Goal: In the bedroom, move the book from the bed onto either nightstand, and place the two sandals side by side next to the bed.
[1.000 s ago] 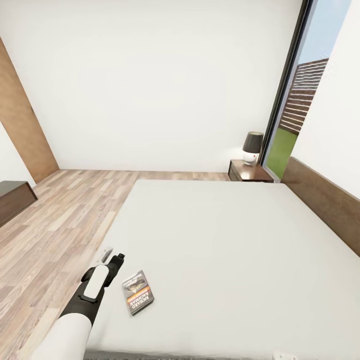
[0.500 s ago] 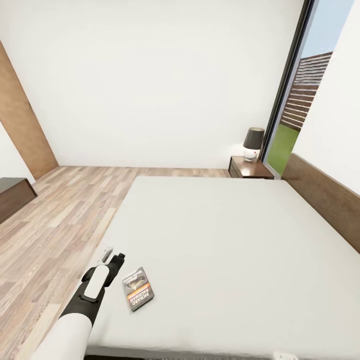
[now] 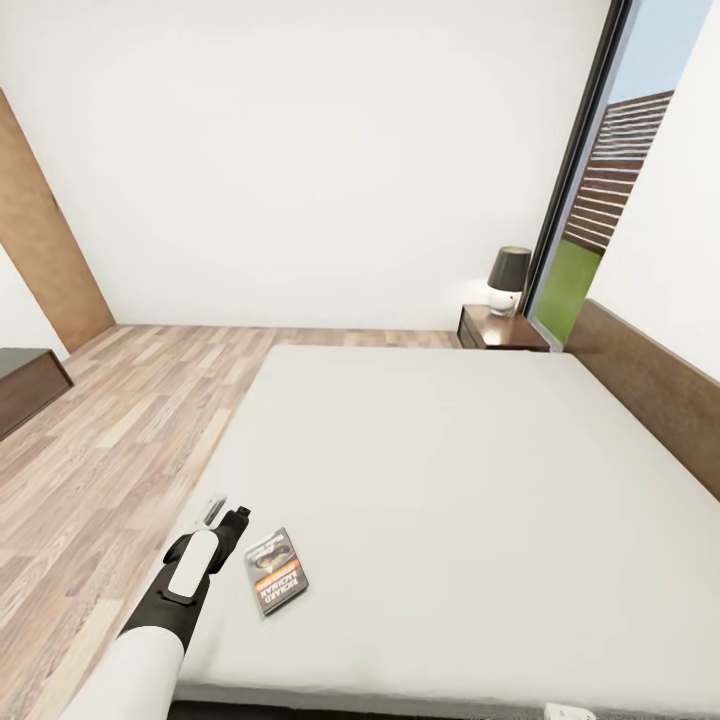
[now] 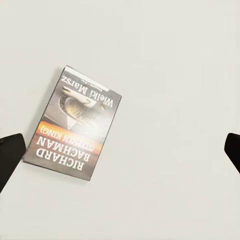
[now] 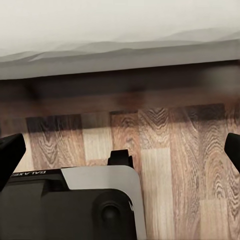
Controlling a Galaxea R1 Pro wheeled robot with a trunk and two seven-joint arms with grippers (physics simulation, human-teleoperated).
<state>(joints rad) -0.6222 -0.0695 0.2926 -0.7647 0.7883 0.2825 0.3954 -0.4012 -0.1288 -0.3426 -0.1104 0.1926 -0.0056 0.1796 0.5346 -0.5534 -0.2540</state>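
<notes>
Left gripper (image 3: pixel 226 516) hovered above the near left part of the bed (image 3: pixel 470 480), its dark fingers spread wide and holding nothing. In the left wrist view the two fingertips (image 4: pixel 10 155) sat at opposite edges of the picture, with the book (image 4: pixel 75 125) lying flat on the mattress close to one of them rather than midway between. In the head view the book (image 3: pixel 276 571) lay just beside the gripper, toward the bed's middle.

Judged from this, the step in hand was picking up the book. To do it well, the gripper would probably need to shift sideways until the book was centred between the fingers, then come down and catch it by an edge, since a thin paperback lying flat offers little to grip.

The book was a slim rectangle with a dark cover, a greyish picture, an orange band and white block lettering. The mattress was smooth, flat and pale grey.

The right gripper (image 5: pixel 120 150) also stood open and empty, pointed at the wood-plank floor (image 5: pixel 170 165) beside the bed's dark frame.

Farther off, a dark brown nightstand (image 3: pixel 500 330) stood at the bed's far corner, carrying a small lamp (image 3: pixel 507 280), next to a tall dark-framed glass door (image 3: pixel 575 180).
</notes>
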